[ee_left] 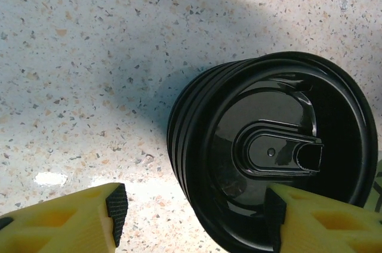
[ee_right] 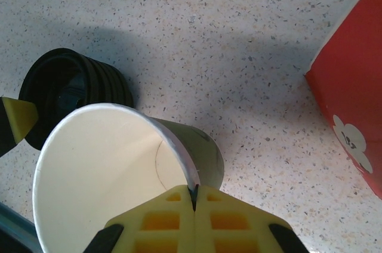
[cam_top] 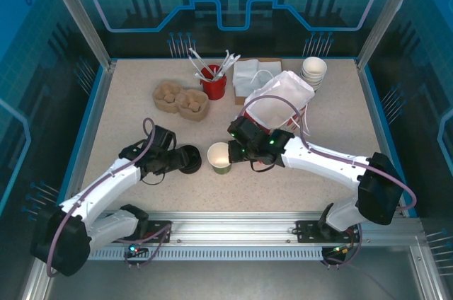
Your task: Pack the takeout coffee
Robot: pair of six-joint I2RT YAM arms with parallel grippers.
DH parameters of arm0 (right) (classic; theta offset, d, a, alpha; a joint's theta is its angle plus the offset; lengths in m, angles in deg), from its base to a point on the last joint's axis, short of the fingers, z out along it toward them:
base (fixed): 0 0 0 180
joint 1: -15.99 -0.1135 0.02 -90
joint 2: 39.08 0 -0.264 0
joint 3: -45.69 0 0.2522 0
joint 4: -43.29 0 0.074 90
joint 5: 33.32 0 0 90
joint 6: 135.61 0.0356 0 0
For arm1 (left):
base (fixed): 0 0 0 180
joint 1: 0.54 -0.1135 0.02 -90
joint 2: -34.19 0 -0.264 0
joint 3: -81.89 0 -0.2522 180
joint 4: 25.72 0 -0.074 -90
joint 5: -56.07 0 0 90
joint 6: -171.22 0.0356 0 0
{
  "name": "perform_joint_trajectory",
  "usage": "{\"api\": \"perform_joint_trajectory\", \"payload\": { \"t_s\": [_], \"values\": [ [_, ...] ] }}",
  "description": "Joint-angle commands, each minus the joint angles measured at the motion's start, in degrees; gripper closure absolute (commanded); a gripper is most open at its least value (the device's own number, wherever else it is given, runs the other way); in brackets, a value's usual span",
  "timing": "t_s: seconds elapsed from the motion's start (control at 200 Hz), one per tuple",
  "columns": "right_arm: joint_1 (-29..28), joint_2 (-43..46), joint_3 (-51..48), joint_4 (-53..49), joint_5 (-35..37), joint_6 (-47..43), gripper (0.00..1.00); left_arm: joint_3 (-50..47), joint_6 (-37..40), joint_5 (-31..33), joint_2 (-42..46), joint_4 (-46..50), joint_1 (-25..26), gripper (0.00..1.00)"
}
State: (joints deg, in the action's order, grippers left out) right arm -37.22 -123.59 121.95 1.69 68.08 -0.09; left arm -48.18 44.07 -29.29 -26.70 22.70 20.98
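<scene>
- From the top camera, the cup (cam_top: 219, 156) is seen upright on the table (cam_top: 120, 123), just to the right of the stack of lids (cam_top: 191, 161). Its top is open, its inside white and its side olive-green.
- The right gripper (cam_top: 236, 151) is placed at the cup's rim, on the side away from the stack of lids. The left gripper (cam_top: 177, 160) is set at the stack's left side.
- Well behind the stack of lids, two cardboard trays (cam_top: 181, 99) and a red pot (cam_top: 213, 86) of white stirrers are found. A white bag (cam_top: 283, 95) is seen farther to the right.
- In the left wrist camera, the left gripper (ee_left: 197, 214) is spread open. One yellow finger (ee_left: 71, 223) lies clear of the stack of lids (ee_left: 268, 151), and the other is laid over its lower rim. Whether that finger touches cannot be told.
- In the right wrist camera, the right gripper (ee_right: 194, 202) is pinched tight on the rim of the cup (ee_right: 113, 163), the paper wall trapped between the yellow fingers (ee_right: 161, 223).
- The stack of lids (ee_right: 77, 86) is shown right behind the cup, and a red surface (ee_right: 352, 98) with a white mark is seen well apart from the stack.
</scene>
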Motion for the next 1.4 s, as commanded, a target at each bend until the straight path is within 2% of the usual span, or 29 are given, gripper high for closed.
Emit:
{"api": "perform_joint_trajectory", "payload": {
  "t_s": [0.0,0.295,0.45,0.685,0.725,1.09,1.396],
  "values": [
    [-0.5,-1.3,-0.8,2.0,1.2,0.9,1.0,1.5,0.9,-0.2,-0.8,-1.0,-0.4,0.35],
    [-0.2,-3.0,-1.1,2.1,2.0,1.2,1.0,1.7,0.9,-0.2,-2.2,-2.2,-0.4,0.37],
    [0.2,-4.0,-1.1,2.1,1.4,1.4,0.94,1.7,0.8,-0.2,-2.8,-2.8,-0.4,0.4],
    [0.3,-2.9,1.1,-0.9,2.5,0.6,0.65,2.4,0.6,-0.4,-3.6,-2.9,-0.4,0.42],
    [0.3,-2.5,1.8,-2.0,2.9,0.3,0.62,2.6,0.5,-0.5,-3.8,-2.9,-0.4,0.42],
    [3.0,-1.0,4.2,-3.8,4.1,-3.0,0.6,3.1,0.7,-1.3,-3.9,-3.2,-0.4,0.43],
    [6.7,-4.4,7.3,-3.1,3.3,-6.4,0.61,3.1,0.5,-1.5,-4.6,-3.2,-0.4,0.51]
  ]
}}
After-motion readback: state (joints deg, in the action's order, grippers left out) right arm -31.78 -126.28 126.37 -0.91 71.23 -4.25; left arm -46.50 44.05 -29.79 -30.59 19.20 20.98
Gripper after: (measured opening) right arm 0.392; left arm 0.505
